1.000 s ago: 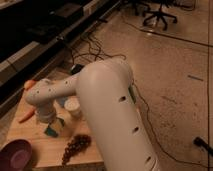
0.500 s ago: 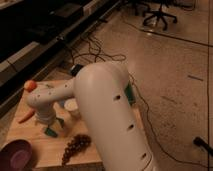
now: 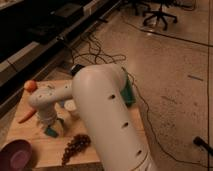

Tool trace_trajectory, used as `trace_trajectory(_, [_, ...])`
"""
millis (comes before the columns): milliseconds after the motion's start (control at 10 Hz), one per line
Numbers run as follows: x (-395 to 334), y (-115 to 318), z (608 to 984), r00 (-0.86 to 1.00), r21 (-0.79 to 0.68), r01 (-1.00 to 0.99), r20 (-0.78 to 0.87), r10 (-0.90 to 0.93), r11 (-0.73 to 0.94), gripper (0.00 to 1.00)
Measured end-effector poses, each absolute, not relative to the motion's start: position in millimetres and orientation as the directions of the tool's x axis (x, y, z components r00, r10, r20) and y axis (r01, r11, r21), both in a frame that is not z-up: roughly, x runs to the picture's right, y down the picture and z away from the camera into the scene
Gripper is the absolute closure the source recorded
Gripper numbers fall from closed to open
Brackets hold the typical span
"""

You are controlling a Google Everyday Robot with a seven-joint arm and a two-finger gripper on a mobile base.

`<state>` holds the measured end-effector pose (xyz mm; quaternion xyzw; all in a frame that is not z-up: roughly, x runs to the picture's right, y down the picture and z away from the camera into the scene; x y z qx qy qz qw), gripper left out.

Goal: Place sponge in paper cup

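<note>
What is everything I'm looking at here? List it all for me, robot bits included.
table: 1, light wood, lower left
sponge: 1, blue-teal, on the table at the gripper's tips
paper cup: 1, white, on the table behind the sponge, beside the arm
carrot: 1, orange, table's left edge
round orange thing: 1, table's far corner
purple bowl: 1, table's near left corner
dark cluster: 1, reddish brown, perhaps grapes, table's front
green thing: 1, behind the arm, unclear what
cables: several, black, on the floor
office chairs: 2, black, top right
robot arm: 1, white, centre
gripper: 1, open, low over the sponge
</note>
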<state>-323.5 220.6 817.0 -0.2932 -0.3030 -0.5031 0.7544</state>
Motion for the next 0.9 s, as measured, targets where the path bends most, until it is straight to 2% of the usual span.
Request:
trace_trajectory(400, [-324.8,219.7,816.2,0.308,-0.143,0.939,0.756,-0.577,0.313,0.61])
trace_trajectory(600, [-319.0,206.3,803.3,0.316,-0.161,0.94,0.738,-0.597,0.299,0.81])
trace_trajectory(800, [-313.8,185.1,779.9,0.31,-0.167,0.946,0.718,-0.623,0.277,0.98])
trace_trajectory(900, [-308.4,174.1,768.8,0.309,-0.172,0.947,0.71,-0.633,0.27,1.0])
